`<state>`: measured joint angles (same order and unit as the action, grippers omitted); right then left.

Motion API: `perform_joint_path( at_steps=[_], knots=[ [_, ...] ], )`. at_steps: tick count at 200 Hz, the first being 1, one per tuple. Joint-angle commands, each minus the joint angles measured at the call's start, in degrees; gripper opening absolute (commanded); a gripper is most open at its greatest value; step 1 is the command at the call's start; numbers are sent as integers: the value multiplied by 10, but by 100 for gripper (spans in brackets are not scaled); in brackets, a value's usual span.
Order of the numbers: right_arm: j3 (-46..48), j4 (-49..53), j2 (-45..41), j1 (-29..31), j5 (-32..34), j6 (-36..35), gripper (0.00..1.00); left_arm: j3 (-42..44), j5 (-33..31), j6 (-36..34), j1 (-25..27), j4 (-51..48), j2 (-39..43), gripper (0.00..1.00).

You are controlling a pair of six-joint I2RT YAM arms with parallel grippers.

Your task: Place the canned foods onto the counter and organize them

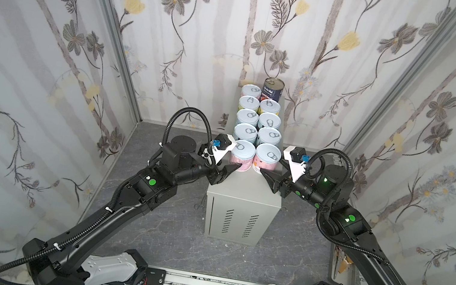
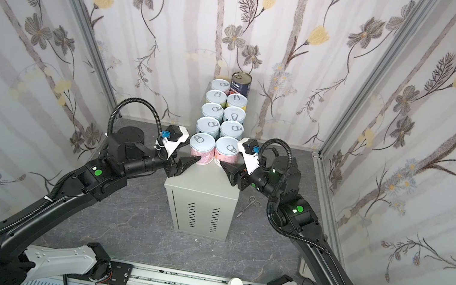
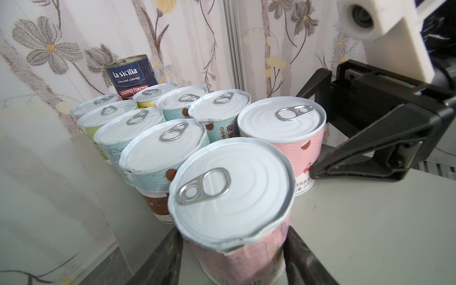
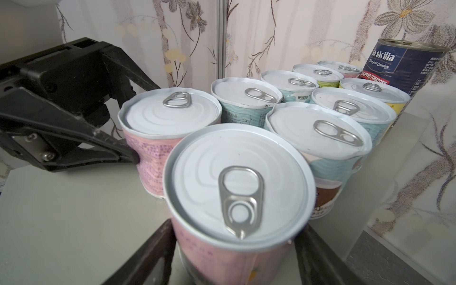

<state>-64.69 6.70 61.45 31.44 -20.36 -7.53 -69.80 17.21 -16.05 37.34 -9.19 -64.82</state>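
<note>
cans [image 1: 269,122] stood in two rows on counter [image 1: 242,195], back edge to middle. left gripper [image 1: 233,166] closed on front left can [image 1: 242,151], right gripper [image 1: 269,169] on front right can [image 1: 268,156]. apparently last placement; next: release, withdraw without nudging rows.

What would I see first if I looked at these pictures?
Probably the pale-lidded cans lined up in two neat rows on the grey box, with a taller dark-blue tomato can at the far end. Then the two black arms: at the front, the left gripper holds the left pink can in its jaws, and the right gripper holds the right pink can.
</note>
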Motion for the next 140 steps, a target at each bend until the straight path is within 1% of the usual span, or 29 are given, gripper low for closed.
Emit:
perform_joint_path(
  at_steps=[1,26,51,66,96,119,129,140],
  knots=[
    [2,13,1,0,-3,-11,74,-4,16,-4,0,10,-1,61],
    [2,11,1,0,-2,-11,77,-4,13,-3,0,10,0,63],
    [3,9,-1,1,-1,-9,82,0,3,0,0,16,3,70],
    [3,8,-2,1,-1,-9,83,2,0,1,0,18,6,71],
    [3,7,-2,1,-3,-7,85,5,-9,1,0,21,10,78],
    [1,9,-2,1,-3,-6,88,9,-20,1,0,23,16,80],
    [0,9,-3,0,-4,-6,91,11,-24,1,0,26,19,83],
    [-2,10,-4,1,-3,-5,98,13,-27,1,0,29,24,85]
  ],
)
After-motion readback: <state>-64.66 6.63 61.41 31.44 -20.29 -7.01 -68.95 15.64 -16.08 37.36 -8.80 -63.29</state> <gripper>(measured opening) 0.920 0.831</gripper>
